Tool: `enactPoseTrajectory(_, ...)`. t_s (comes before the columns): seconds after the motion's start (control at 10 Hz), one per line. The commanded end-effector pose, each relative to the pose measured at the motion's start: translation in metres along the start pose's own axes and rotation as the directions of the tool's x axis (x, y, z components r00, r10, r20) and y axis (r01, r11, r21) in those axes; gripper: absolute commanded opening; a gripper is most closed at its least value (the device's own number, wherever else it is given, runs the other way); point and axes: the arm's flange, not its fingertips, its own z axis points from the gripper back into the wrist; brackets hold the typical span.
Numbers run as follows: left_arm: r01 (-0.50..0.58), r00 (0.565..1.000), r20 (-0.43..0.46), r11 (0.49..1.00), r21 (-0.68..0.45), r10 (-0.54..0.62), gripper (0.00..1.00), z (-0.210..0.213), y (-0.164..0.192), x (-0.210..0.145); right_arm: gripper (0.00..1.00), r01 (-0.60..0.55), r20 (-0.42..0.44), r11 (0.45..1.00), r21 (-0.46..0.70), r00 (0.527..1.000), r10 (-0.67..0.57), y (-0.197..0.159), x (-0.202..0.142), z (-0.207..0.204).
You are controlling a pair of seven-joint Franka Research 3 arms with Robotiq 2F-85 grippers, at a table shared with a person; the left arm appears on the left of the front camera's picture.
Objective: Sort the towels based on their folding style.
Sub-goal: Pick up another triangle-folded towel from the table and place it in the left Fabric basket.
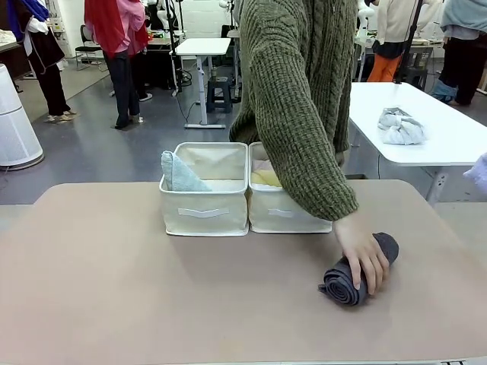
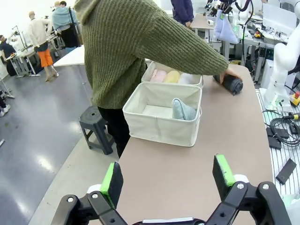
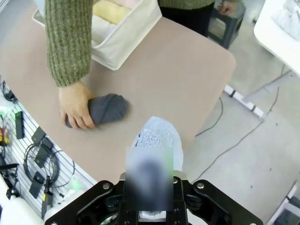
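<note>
Right gripper (image 3: 149,176), clamped on periwinkle-blue terry cone towel (image 3: 157,138): carry to centre-left beige fabric bin (image 1: 204,217), avoiding olive knit sleeve (image 1: 304,114). Left gripper (image 2: 166,176): jaws spread.

Two beige bins (image 1: 204,217) stand touching on the tan table (image 1: 114,289); cloth bundle (image 1: 401,127) on a white table (image 1: 453,148).

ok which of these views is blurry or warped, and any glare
Right wrist view: a smear covers the shut right gripper's fingertips and part of the periwinkle-blue towel it grips, while the dark grey towel is sharp. Left wrist view: wide-angle stretch at the edges, glare on the floor. Front view: sharp, evenly lit.
</note>
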Motion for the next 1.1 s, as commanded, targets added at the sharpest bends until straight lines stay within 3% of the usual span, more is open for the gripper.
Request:
enactPoseTrajectory(0.0,-0.003,1.0,-0.009,1.0,0.009,0.003,1.0,-0.0024,-0.0026,0.0013,0.0,0.022,0.015,1.0,-0.018,1.0,-0.022,0.0035,0.0014,-0.0006)
enactPoseTrajectory(1.0,-0.003,1.0,-0.009,1.0,0.009,0.003,1.0,-0.0024,-0.0026,0.0013,0.0,0.0,0.0,1.0,-0.002,1.0,0.0,0.0016,0.0025,-0.0005)
